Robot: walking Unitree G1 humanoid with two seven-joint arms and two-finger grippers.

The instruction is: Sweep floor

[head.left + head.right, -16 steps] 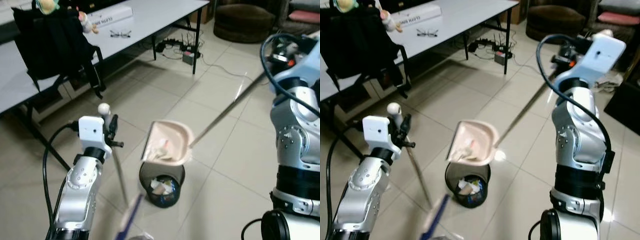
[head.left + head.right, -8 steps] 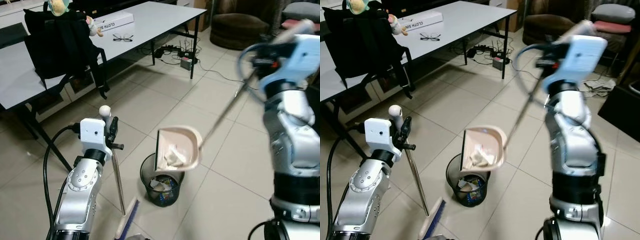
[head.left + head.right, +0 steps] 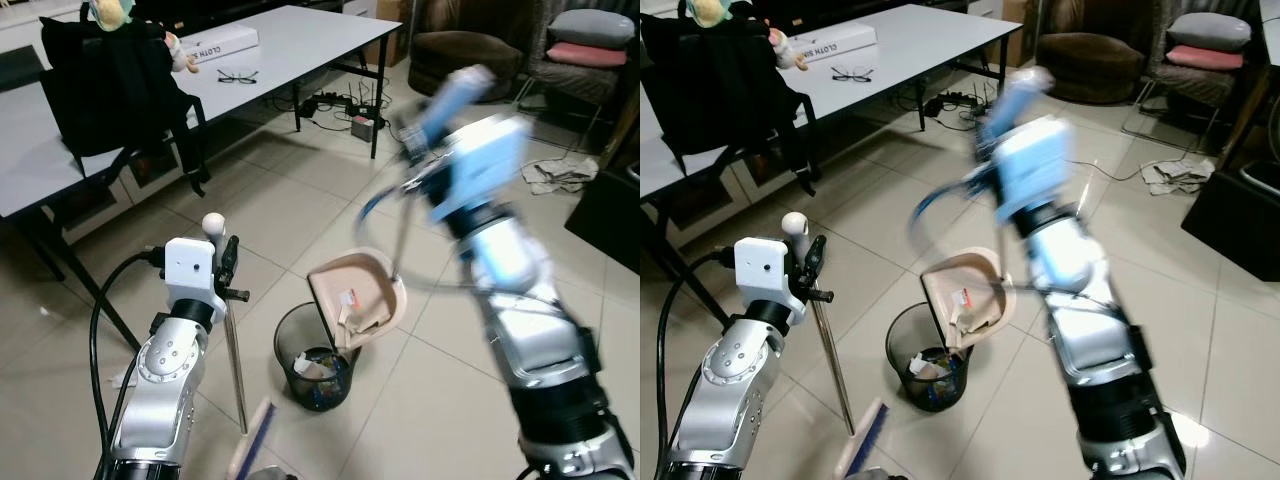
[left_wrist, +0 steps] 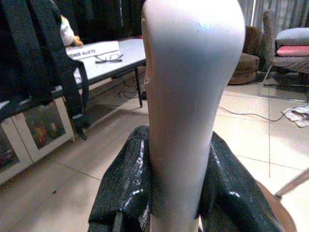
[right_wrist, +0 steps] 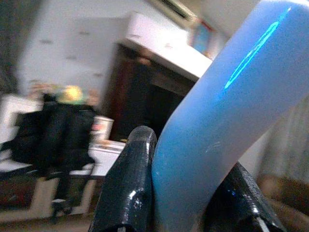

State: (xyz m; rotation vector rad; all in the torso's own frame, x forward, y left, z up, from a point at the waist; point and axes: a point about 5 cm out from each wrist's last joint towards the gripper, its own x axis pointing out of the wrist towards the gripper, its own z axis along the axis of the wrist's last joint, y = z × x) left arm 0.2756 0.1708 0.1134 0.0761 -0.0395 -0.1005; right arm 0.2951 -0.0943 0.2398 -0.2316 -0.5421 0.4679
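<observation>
My left gripper [image 3: 227, 264] is shut on the broom's white handle [image 4: 190, 96], which stands upright. The broom's head [image 3: 250, 452] rests on the floor by my feet. A beige dustpan [image 3: 357, 293] hangs tilted, mouth down, over a black wire waste bin [image 3: 320, 368] that holds scraps of rubbish. A few scraps still cling inside the pan. My right gripper [image 5: 186, 164] is shut on the blue grip [image 3: 1023, 88] at the top of the dustpan's long pole. The right arm [image 3: 480, 200] is blurred with motion, raised above the pan.
A white table [image 3: 300, 30] with a black backpack [image 3: 110, 85], glasses and a long box stands at the left. Cables and a power strip [image 3: 350, 110] lie under its far end. A brown pouffe [image 3: 455, 50], a chair with a pink cushion [image 3: 595, 50] and a dark cabinet [image 3: 610, 215] stand at the right.
My right arm has swung inward, carrying the pole upright and tipping the dustpan steeper over the bin. Most scraps are still in the pan. The left arm has held still.
</observation>
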